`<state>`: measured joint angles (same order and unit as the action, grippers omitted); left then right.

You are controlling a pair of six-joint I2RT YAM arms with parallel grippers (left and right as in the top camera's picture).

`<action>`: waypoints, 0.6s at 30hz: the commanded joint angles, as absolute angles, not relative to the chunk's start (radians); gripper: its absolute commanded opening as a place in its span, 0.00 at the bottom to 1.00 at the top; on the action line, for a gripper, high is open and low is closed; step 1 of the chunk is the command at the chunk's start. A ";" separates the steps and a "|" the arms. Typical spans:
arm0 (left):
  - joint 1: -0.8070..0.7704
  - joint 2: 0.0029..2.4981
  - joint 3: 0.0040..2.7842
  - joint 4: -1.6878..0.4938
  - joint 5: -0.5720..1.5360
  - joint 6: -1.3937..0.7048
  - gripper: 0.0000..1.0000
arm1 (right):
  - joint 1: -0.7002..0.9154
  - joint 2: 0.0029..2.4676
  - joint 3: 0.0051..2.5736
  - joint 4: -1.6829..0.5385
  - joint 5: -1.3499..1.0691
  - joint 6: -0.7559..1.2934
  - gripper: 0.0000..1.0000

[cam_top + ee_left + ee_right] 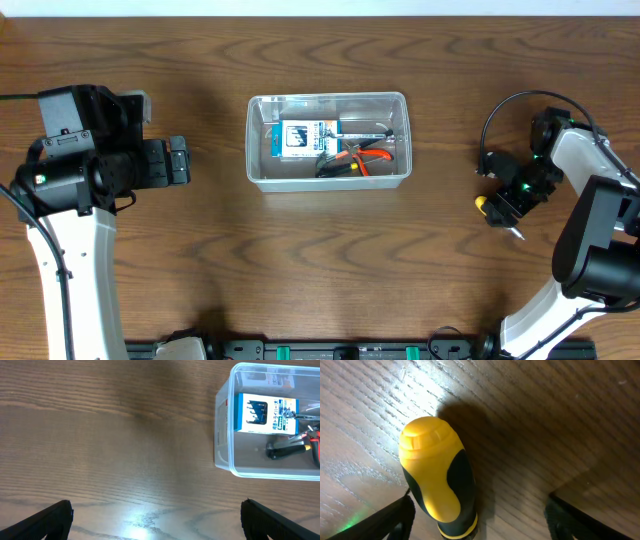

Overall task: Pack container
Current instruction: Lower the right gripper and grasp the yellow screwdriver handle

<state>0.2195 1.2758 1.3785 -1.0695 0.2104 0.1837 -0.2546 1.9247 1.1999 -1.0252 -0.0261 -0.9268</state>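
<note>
Wood-grain desk (200, 280). Container (328, 140) sits mid-desk, long axis arm-to-arm. The right tool (479, 505) is spread around a yellow screwdriver (432, 475) (not pinching, I'd say) — the tub lies inward from it. Left tool (182, 161) is spread, empty.

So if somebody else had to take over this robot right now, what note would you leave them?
Left tool: open and empty, over bare table beside the container.
Right tool: open, with its fingers on either side of the yellow-and-black screwdriver handle. It is not clamped on it.
Container: mid-table, with no lid on it. It holds a blue-labelled box and orange-handled pliers.
Done: at least those two items are packed.
Left: the screwdriver lies on the table, outside the container. The likely next step is to close on it, carry it over and put it in.
</note>
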 commanded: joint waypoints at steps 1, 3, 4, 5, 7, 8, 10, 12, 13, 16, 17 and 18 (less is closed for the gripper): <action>0.217 1.282 1.378 -1.073 0.209 0.182 0.98 | -0.260 1.951 1.195 -1.021 -0.035 -0.920 0.80; 0.217 1.282 1.378 -1.073 0.209 0.182 0.98 | -0.260 1.951 1.195 -1.020 -0.034 -0.921 0.77; 0.217 1.282 1.378 -1.073 0.209 0.182 0.98 | -0.260 1.951 1.195 -1.019 -0.034 -0.921 0.74; 0.217 1.282 1.378 -1.073 0.209 0.181 0.98 | -0.260 1.951 1.195 -1.013 -0.034 -0.920 0.72; 0.217 1.282 1.378 -1.073 0.209 0.182 0.99 | -0.260 1.951 1.195 -1.012 -0.035 -0.921 0.70; 0.217 1.282 1.378 -1.073 0.209 0.181 0.98 | -0.260 1.951 1.195 -1.012 -0.034 -0.921 0.70; 0.217 1.282 1.378 -1.073 0.209 0.182 0.98 | -0.260 1.951 1.195 -1.013 -0.034 -0.921 0.69; 0.217 1.282 1.378 -1.073 0.209 0.182 0.98 | -0.260 1.951 1.195 -1.013 -0.034 -0.921 0.68; 0.217 1.282 1.378 -1.073 0.209 0.182 0.98 | -0.260 1.951 1.195 -1.013 -0.034 -0.921 0.66; 0.217 1.282 1.378 -1.073 0.209 0.182 0.98 | -0.261 1.951 1.195 -1.013 -0.034 -0.921 0.59; 0.217 1.282 1.378 -1.073 0.209 0.182 0.98 | -0.261 1.951 1.195 -1.012 -0.034 -0.921 0.57; 0.217 1.282 1.378 -1.073 0.209 0.182 0.98 | -0.261 1.951 1.195 -1.012 -0.034 -0.921 0.54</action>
<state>0.2195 1.2758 1.3785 -1.0698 0.2104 0.1837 -0.2543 1.9312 1.1999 -1.0195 -0.0307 -0.9268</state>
